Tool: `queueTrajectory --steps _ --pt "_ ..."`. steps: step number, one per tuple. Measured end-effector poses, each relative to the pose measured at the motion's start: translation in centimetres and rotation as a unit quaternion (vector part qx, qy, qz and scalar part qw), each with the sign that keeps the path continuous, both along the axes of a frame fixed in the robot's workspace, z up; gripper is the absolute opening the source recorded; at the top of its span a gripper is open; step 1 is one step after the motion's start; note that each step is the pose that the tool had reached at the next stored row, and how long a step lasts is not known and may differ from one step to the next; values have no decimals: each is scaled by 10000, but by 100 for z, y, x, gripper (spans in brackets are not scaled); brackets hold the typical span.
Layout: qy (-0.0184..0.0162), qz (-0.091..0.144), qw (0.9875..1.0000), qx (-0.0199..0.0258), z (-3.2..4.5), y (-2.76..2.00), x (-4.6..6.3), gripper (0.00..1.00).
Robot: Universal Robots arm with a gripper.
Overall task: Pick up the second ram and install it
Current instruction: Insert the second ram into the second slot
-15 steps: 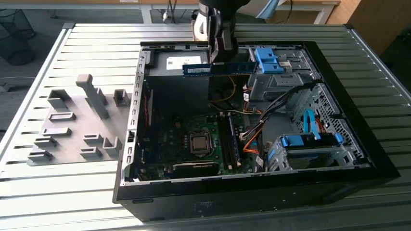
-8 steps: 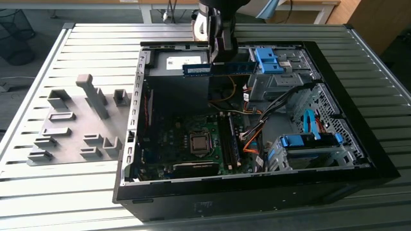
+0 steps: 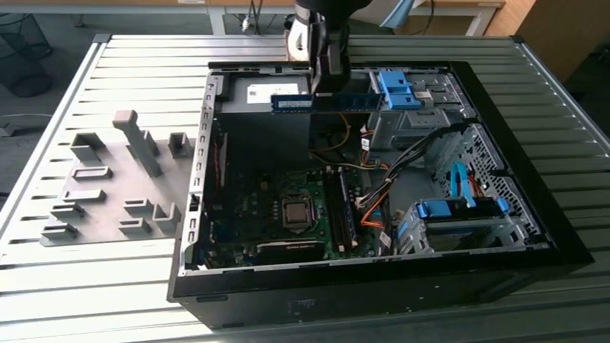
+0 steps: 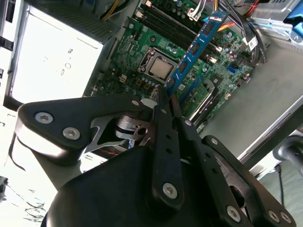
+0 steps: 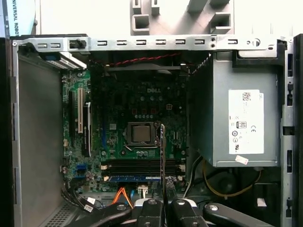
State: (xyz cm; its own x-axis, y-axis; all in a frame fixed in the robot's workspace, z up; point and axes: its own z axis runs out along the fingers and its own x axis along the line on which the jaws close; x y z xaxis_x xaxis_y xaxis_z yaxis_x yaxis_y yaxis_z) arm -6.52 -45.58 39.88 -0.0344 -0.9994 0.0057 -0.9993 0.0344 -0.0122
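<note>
Surface: slatted grey metal table (image 3: 96, 286), with floor and desk legs past its far edge.
Case: a big black computer case (image 3: 381, 293) lies flat with its side open, covering the middle and right of the table in the exterior view, short of the right edge.
Holders: light grey plastic holder blocks (image 3: 114, 179) stand on a grey mat beside the case, toward the table's edge on the exterior view's left.
Pincer: the black two-fingered gripper (image 3: 331, 91) hangs over the far end of the case, clenched on the stick from above.
Ram: the second ram (image 3: 324, 102), a long thin blue circuit-board stick with black chips and a white label, is held level in the air above the case's far edge, clear of the board.
Wrist views: the second ram (image 4: 196, 45) (image 5: 162, 151) juts out from the gripper (image 4: 166, 97) (image 5: 163, 191) over the board.
Board: a green motherboard (image 5: 118, 109) lies on the case floor, with a square metal processor socket (image 5: 140, 134) and long black memory slots (image 5: 142, 165) just beside it.
Slot: one of them carries a blue strip (image 5: 130, 178).
Power supply: a grey metal box with a white label (image 5: 222, 118) sits in a corner of the case.
</note>
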Motion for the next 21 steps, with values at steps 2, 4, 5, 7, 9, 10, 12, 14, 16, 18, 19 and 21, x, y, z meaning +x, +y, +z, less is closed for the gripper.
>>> queueTrajectory --steps 2,4,5,7,9,10,12,14,16,18,19,21 --pt "0 -108 9999 -1 -1 0 0 14" --pt "0 -219 9998 -2 -2 0 0 14" --pt "0 -273 9996 -3 -3 0 0 14" --pt "0 -376 9993 -4 -4 0 0 14" --pt "0 -480 9988 -4 -5 0 0 14" --pt "0 -535 9986 -5 -6 0 0 14" --pt "0 -633 9980 -6 -7 0 0 14" --pt "0 -728 9973 -7 -8 0 0 14" --pt "0 -823 9966 -7 -9 0 0 14" --pt "0 -921 9957 -9 -10 0 0 14" --pt "0 -971 9953 -9 -10 0 0 14" --pt "0 -1073 9942 -10 -11 0 0 14"
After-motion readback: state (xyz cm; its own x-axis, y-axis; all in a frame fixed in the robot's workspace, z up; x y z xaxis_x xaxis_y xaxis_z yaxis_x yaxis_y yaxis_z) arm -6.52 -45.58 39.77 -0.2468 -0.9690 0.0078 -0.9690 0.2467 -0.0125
